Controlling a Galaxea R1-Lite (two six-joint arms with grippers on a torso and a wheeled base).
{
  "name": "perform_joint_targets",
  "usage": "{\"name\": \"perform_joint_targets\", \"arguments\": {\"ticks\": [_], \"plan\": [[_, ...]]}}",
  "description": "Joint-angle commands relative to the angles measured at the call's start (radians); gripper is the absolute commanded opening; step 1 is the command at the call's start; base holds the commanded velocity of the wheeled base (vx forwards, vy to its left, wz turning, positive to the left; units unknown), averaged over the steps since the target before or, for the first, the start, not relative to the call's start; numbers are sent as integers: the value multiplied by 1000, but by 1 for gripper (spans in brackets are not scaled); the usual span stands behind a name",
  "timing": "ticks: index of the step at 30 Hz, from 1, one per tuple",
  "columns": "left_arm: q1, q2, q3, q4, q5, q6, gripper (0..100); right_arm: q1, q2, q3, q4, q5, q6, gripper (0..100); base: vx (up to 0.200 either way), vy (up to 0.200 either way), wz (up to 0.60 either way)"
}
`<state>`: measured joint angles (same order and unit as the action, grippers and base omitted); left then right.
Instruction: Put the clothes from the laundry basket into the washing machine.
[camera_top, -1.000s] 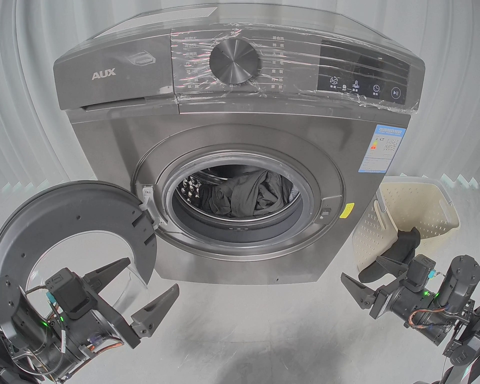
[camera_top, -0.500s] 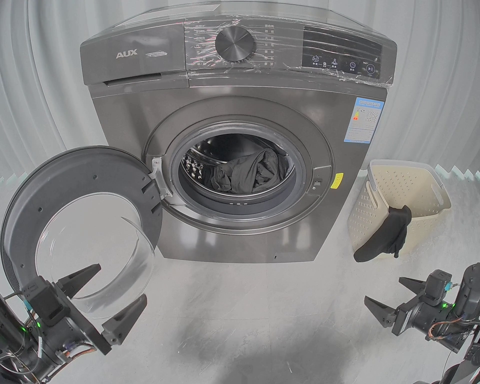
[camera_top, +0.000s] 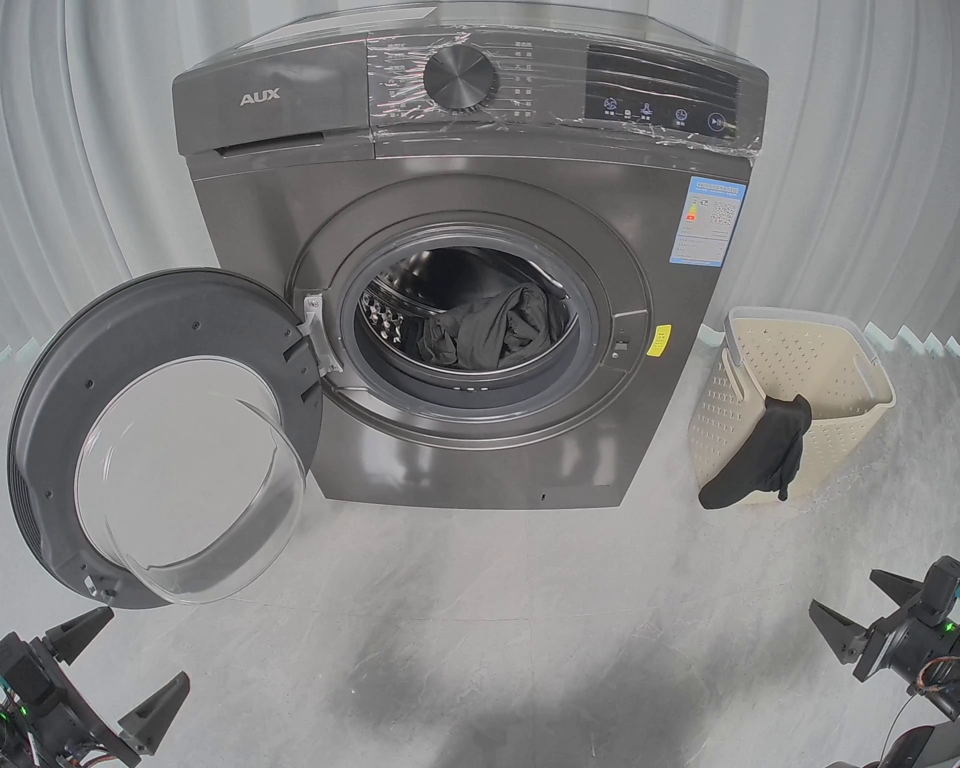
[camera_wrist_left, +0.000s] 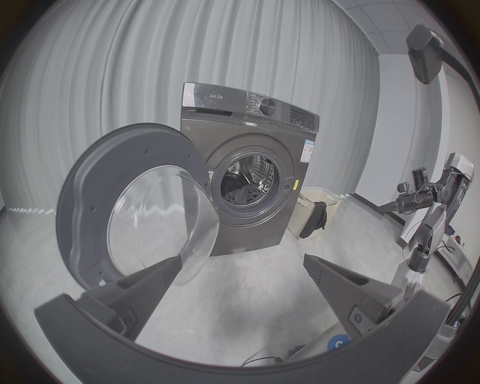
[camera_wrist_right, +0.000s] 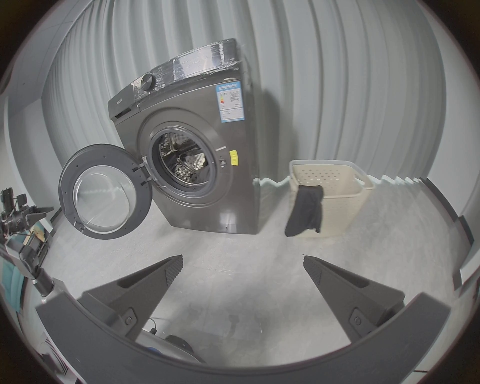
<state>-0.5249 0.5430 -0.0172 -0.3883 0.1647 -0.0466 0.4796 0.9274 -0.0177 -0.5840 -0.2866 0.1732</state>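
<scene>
Garment (camera_top: 762, 452) drapes the basket (camera_top: 716, 410) rim, far from both jaws.

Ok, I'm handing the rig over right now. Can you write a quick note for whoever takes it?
Left claw: open, empty, held low in front of the open door.
Right claw: open, empty, held low, short of the laundry basket.
Washing machine: door swung wide; dark clothes lie in the drum.
Basket: beside the machine, on the robot's right; one dark garment hangs over its front rim, down the outside.
Done: some clothes loaded.
Left: move the hanging garment into the drum, then check the basket's bottom.
</scene>
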Motion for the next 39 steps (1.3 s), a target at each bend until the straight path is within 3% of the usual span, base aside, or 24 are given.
{"name": "perform_joint_targets", "arguments": {"ticks": [1,3,4,7,9,10,13,19,22,24,25,27,29,30,32,34,36,38,39], "plan": [[164,-290,17,100,-108,4,100,-114,-280,18,132,4,-14,100,0,-200,0],[197,-324,17,121,-149,5,100,-139,-346,18,170,18,-49,100,0,-200,0],[221,-350,17,151,-172,8,100,-165,-406,18,199,38,-89,100,0,-200,0],[264,-411,17,213,-194,16,100,-245,-527,16,245,119,-141,100,0,-200,0],[264,-411,17,213,-194,16,100,-245,-527,16,245,119,-141,100,0,-200,0],[293,-452,17,264,-194,13,100,-326,-616,15,309,187,-159,100,0,-200,0],[296,-456,17,293,-185,8,100,-365,-688,16,369,227,-159,100,0,-67,0],[341,-452,17,301,-168,22,100,-388,-849,10,556,245,-173,100,0,0,0],[464,-460,17,312,-171,44,100,-447,-861,2,564,248,-181,100,0,0,0],[545,-508,17,318,-217,37,100,-495,-880,2,564,264,-210,100,0,0,0],[551,-523,17,318,-252,50,100,-500,-889,2,564,268,-225,100,0,0,0],[525,-541,17,319,-284,45,100,-493,-897,4,564,276,-235,100,0,0,0],[525,-543,17,330,-267,57,100,-478,-921,-1,572,290,-224,100,0,0,0],[523,-543,16,336,-252,59,100,-481,-924,2,570,282,-215,100,0,0,0],[523,-543,14,396,-200,60,100,-480,-926,7,561,214,-175,100,0,0,0],[522,-543,8,417,-195,57,100,-481,-926,7,561,188,-159,100,0,0,0],[522,-543,13,401,-203,60,100,-481,-924,16,584,299,-170,100,0,0,0],[522,-543,14,399,-203,57,100,-475,-920,16,590,337,-185,100,0,0,0],[520,-543,14,399,-203,57,100,-477,-918,16,590,320,-185,100,0,0,0]]}}
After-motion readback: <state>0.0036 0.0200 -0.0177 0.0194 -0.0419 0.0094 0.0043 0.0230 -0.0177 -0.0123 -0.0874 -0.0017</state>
